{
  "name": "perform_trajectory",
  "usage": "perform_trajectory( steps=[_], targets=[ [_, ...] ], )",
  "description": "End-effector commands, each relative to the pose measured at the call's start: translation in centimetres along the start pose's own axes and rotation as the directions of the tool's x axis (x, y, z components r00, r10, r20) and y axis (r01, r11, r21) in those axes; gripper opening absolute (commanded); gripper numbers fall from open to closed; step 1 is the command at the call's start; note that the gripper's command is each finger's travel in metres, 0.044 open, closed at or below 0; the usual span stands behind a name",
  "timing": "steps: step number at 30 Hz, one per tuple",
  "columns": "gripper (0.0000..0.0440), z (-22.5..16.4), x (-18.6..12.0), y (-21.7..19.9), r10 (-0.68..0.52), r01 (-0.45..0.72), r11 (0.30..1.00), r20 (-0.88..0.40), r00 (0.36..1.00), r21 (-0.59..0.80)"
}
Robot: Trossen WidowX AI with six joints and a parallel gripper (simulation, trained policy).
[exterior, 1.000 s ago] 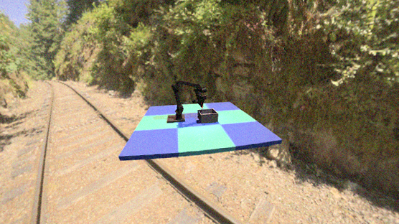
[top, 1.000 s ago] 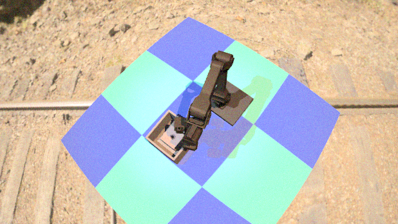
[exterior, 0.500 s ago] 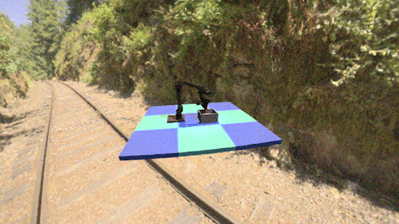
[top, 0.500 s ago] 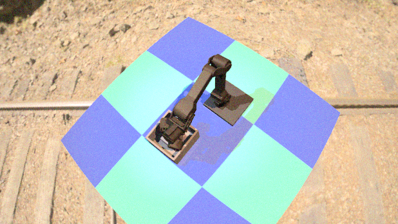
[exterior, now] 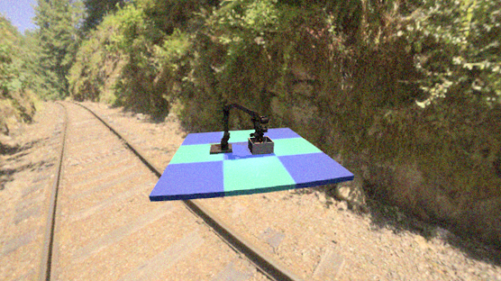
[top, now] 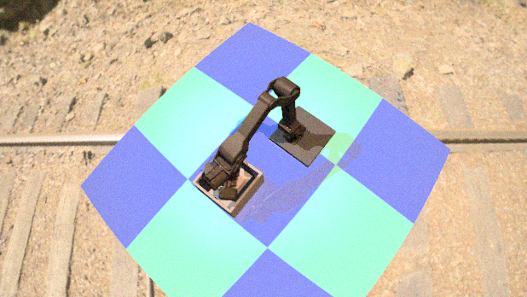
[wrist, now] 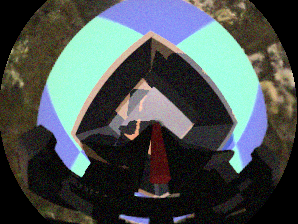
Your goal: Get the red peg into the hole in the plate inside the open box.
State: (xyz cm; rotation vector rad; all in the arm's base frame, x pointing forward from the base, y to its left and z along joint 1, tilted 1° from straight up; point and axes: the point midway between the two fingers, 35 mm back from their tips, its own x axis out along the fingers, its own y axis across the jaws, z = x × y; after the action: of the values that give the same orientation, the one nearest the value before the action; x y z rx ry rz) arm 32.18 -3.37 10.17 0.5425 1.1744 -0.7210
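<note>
The gripper grips the red peg within the open box

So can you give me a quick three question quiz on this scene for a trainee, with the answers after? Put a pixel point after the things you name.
1. Multiple choice: what colour is the peg [wrist: 160, 157] at the gripper [wrist: 156, 128]?
A) green
B) red
C) yellow

2. True or false: the gripper is shut on the peg.

3. Fill in the blank: the arm [top: 256, 115] [exterior: 240, 107] reaches from its base plate [top: 313, 155] [exterior: 214, 151] over to the open ____.

Key:
1. B
2. True
3. box [top: 249, 189] [exterior: 262, 148] [wrist: 107, 80]
</note>
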Motion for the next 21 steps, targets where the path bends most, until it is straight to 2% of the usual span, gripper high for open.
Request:
perform_trajectory(
  steps=[1, 4, 21],
  targets=[
    [0.0081, -0.1, 0.8, 0.0, 0.000, -0.001, 1.000, -0.025, 1.000, -0.023],
    [0.0152, 0.1, 1.3, 0.0, 0.000, -0.001, 1.000, -0.046, 0.999, -0.024],
    [0.0209, 4.0, -1.4, 2.3, 0.030, -0.037, 0.997, -0.102, 0.994, -0.070]
  ],
)
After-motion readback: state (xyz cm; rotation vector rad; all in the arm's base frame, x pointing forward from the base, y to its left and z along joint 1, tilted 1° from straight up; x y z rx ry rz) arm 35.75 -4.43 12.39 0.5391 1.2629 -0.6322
